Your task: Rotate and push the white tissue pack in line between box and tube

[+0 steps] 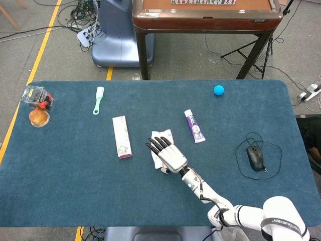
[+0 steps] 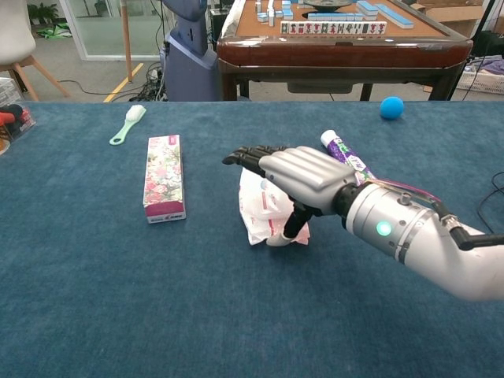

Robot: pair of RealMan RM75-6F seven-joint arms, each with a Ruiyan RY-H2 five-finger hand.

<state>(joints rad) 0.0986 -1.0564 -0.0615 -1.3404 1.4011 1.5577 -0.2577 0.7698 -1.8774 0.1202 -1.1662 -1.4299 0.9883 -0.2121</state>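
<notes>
The white tissue pack lies on the blue table between the floral box to its left and the purple-and-white tube to its right. My right hand is stretched flat over the pack's near half with its fingers extended to the left. Its thumb points down and touches the table at the pack's near edge. It grips nothing. The pack's near part is hidden under the hand in the head view. My left hand shows in neither view.
A blue ball sits at the far right. A black mouse with its cable lies right of the tube. A green brush lies far left, and a bun in a dish near the left edge.
</notes>
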